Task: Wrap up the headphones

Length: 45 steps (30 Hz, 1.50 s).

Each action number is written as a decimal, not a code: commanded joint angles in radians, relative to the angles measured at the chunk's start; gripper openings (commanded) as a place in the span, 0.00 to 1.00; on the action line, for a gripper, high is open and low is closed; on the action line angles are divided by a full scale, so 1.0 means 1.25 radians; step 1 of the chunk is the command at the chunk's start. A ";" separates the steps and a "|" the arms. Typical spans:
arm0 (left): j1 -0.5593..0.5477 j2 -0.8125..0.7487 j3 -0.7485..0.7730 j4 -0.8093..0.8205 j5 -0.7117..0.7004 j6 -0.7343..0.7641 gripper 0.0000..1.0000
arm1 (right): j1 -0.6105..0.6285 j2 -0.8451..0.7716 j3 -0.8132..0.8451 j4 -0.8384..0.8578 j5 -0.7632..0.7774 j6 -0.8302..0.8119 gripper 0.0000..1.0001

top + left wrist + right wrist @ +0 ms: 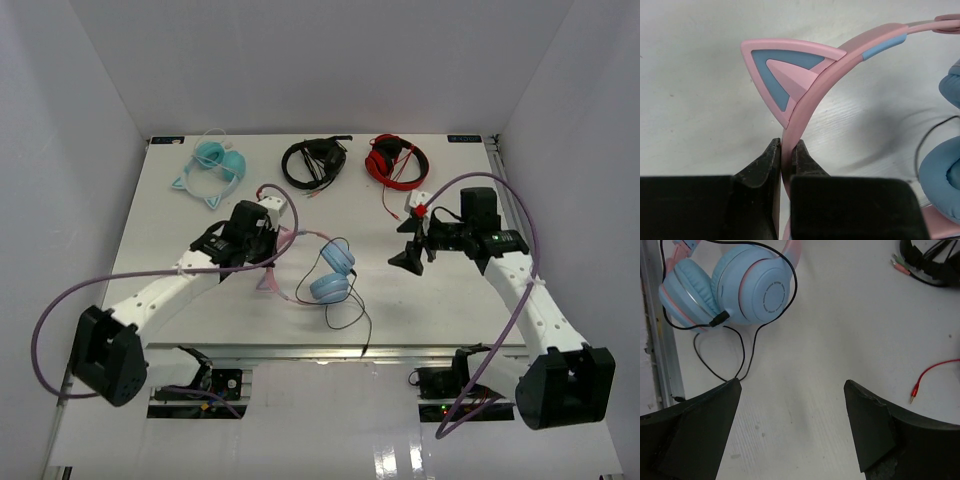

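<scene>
"Starting from the overhead view, where are the headphones [333, 287] found?"

"They are being lifted off the desk [440, 310] near its middle, a little toward the near edge, with the two blue earcups [338, 257] side by side. Their left part is gripped by the left hand [268, 242]. A thin black cable [352, 322] is trailed from the earcups toward the near edge. The right hand [411, 245] is held nearer the right edge, well apart from the headphones, opened wide with nothing in it. Along the far edge, teal headphones [212, 166], black headphones [314, 162] and red headphones [397, 160] are lined up."

"What is shown by the left wrist view?"

"The pink headband [850, 50] is pinched tight between the two black fingers [760, 165], just below a pink and blue cat ear [785, 75]. Blue cushions are seen at the right side."

"And by the right wrist view?"

"The right hand's fingers [695, 430] are seen far apart and empty over bare desk. The earcups are placed at the upper left, with the cable plugged into one and looped loosely beside the near edge. A red cable's plug [914, 390] is seen at the right. The desk is not touched by these fingers."
</scene>
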 commanded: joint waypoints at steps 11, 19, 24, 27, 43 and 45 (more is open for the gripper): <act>0.003 -0.288 0.094 -0.067 0.065 -0.058 0.00 | 0.102 0.295 0.251 0.000 -0.166 0.060 0.90; 0.003 -0.272 0.206 -0.097 0.088 -0.126 0.00 | 0.193 0.228 0.013 0.300 -0.154 0.303 0.90; 0.003 -0.250 0.272 -0.097 0.118 -0.155 0.00 | 0.216 0.215 -0.018 0.460 -0.124 0.358 0.90; 0.003 -0.235 0.311 -0.098 0.124 -0.164 0.00 | 0.215 0.230 -0.006 0.573 -0.106 0.458 0.90; 0.003 -0.201 0.392 -0.056 0.093 -0.246 0.00 | 0.242 0.315 -0.066 0.992 -0.087 1.081 0.96; 0.003 -0.199 0.393 -0.031 0.095 -0.271 0.00 | 0.248 0.323 -0.086 1.014 -0.050 1.115 1.00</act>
